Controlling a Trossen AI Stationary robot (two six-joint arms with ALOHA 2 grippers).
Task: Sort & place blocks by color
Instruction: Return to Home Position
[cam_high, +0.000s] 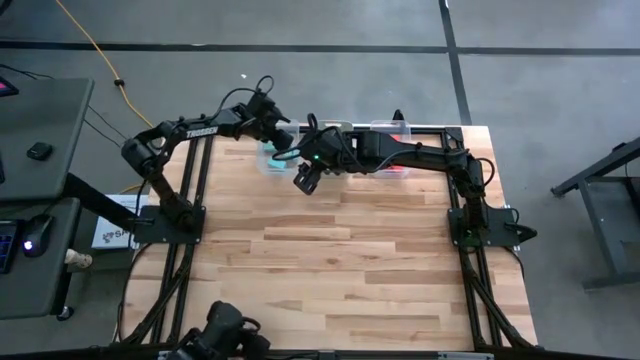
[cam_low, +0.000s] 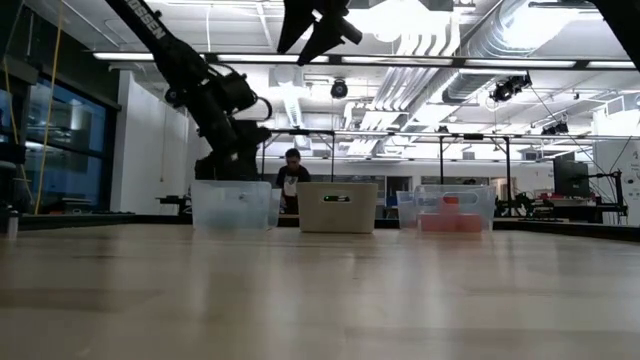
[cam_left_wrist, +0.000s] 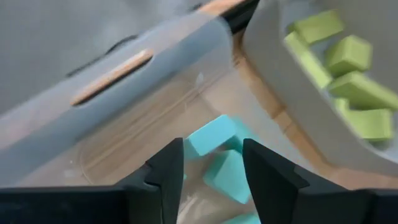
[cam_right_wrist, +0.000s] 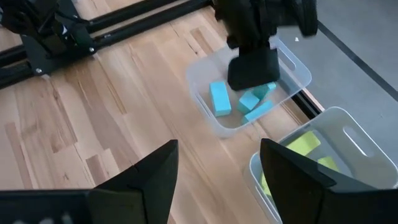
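Blocks (cam_right_wrist: 219, 98) lie walled inside the bin (cam_right_wrist: 205, 116), left hand (cam_left_wrist: 212, 150) open above.

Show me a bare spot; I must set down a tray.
Bare: the table from the bins to the near edge, between the arm bases. Crowded: the far edge, with three bins, left pincer above the left bin, right pincer just before it.

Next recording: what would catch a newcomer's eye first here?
Both grippers sit close together at the table's far edge: the left gripper hangs open and empty over the left bin of blue blocks, the right gripper open and raised nearby. Then the sorted colours: green blocks in the middle bin, red-orange blocks in the right bin.
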